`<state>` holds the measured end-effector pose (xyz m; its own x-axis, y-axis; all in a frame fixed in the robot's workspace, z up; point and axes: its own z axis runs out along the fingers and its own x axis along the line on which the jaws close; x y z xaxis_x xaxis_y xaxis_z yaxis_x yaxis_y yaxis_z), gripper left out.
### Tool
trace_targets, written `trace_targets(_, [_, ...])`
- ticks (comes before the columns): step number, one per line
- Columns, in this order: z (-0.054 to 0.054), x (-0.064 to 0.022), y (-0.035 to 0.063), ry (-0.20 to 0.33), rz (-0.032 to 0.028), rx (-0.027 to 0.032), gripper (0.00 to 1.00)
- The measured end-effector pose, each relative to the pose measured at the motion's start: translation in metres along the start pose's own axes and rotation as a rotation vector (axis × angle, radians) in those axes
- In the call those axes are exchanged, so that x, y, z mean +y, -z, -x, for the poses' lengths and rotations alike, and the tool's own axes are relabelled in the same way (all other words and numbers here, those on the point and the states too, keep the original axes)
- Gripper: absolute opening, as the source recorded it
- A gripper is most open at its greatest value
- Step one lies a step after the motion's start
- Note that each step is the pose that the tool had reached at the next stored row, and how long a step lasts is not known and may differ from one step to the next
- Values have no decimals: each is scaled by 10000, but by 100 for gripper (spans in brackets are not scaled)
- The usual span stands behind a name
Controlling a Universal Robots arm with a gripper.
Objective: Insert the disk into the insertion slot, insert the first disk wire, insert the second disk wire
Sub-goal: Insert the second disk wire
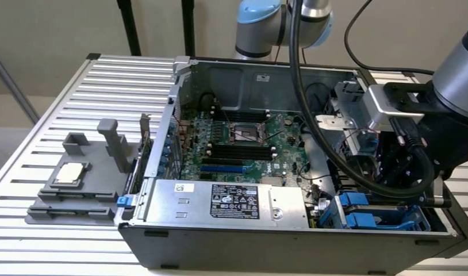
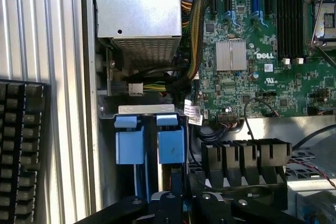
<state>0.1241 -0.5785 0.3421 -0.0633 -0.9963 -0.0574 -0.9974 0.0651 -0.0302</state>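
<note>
The disk [image 2: 170, 179] stood upright in the insertion slot [image 1: 372, 214], at the near corner of the open computer case [image 1: 295, 241] on the exterior view's right. The gripper [image 2: 181, 203] hung directly above it, jaws clenched on something thin beside the disk's blue carrier frame. Beside lay the silver power supply [image 1: 226, 201] and the motherboard [image 1: 242, 144].

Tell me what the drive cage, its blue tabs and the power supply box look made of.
Drive cage: looks like bare sheet metal, dull grey, with folded edges and punched holes.
Blue tabs: likely moulded plastic, with a uniform bright colour and matte sheen.
Power supply box: silver sheet metal, probably plated steel, reflective, screwed together, with a black printed label.
</note>
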Motion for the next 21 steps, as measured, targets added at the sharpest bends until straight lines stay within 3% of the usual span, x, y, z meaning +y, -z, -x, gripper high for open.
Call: trace_targets(21, [-17,-3,5,1,0,-1,16])
